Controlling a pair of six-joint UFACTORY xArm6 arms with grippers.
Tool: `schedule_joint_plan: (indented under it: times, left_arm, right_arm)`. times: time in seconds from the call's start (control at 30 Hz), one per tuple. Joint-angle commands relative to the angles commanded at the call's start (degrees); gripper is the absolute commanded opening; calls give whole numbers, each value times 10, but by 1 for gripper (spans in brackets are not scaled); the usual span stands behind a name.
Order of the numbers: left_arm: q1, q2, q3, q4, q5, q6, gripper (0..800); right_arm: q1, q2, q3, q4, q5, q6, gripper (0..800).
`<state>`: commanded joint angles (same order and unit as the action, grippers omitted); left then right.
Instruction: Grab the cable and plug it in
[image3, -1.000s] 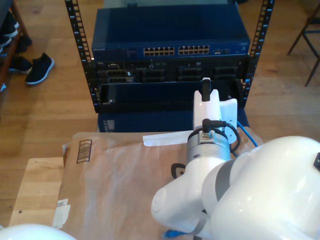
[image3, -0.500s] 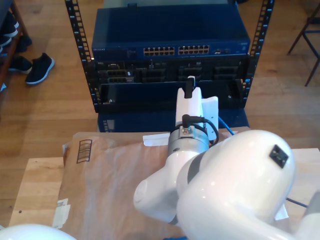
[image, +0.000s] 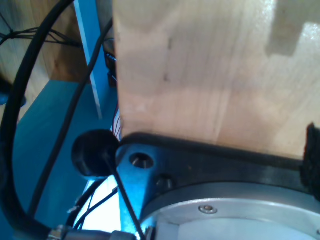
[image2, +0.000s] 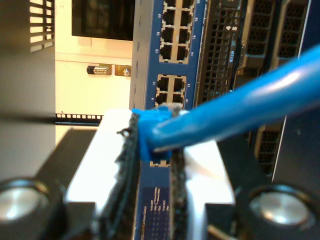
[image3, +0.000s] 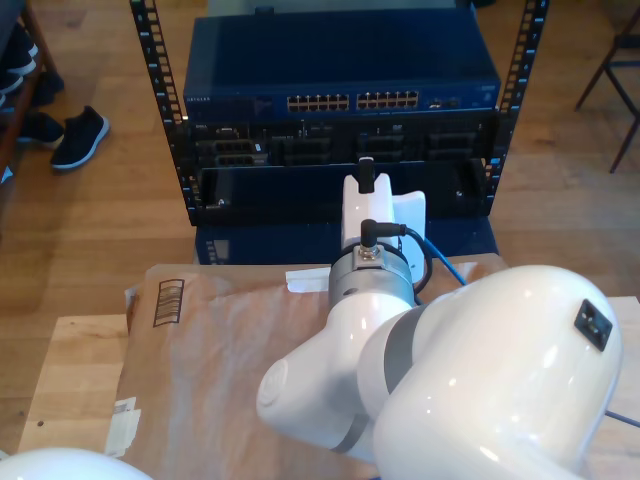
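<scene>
My second pincer (image2: 155, 145) is clamped on the blue cable (image2: 235, 112), held up in front of the network switch (image3: 340, 75). I cannot tell how my first pincer stands; its camera looks onto the table (image: 200, 70).

A blue network switch (image3: 340, 75) sits in a black rack (image3: 150, 90) at 12 o'clock in the exterior view, brown paper (image3: 220, 340) at 7 o'clock, dark shoes (image3: 78, 135) at 10 o'clock.

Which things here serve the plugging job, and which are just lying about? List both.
Job: the cable, pinched in my second gripper; the blue switch with its rows of ports.
Lying about: brown paper, shoes, chair.
</scene>
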<state>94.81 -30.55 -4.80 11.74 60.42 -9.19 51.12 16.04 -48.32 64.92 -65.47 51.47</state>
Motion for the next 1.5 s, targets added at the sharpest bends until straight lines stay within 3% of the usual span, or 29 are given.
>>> schedule_joint_plan:
  times: [0.27, 0.33, 0.47, 0.67, 0.8, 0.87, 1.0, 1.27, 1.5]
  left_arm:
    - [0, 0, 0, 0, 0, 0, 800]
    - [0, 0, 0, 0, 0, 0, 800]
    - [0, 0, 0, 0, 0, 0, 800]
    - [0, 0, 0, 0, 0, 0, 800]
    - [0, 0, 0, 0, 0, 0, 800]
    - [0, 0, 0, 0, 0, 0, 800]
    - [0, 0, 0, 0, 0, 0, 800]
    - [0, 0, 0, 0, 0, 0, 800]
    - [0, 0, 0, 0, 0, 0, 800]
  right_arm:
    - [26, -3, 4, 49, 1, -8, 0]
    - [47, -4, 21, 79, 0, -7, 1]
    - [51, -4, 61, 84, -4, -4, 1]
    - [21, 1, 49, 70, -15, -6, 1]
    - [-6, 45, -45, 4, -15, -6, 1]
    - [-15, 64, -84, 2, -16, -6, 1]
    - [-33, 75, -107, 1, -16, 8, 1]
    - [-50, 73, -50, -16, -76, 72, 0]
    - [-62, 71, -72, -17, -119, 73, 0]
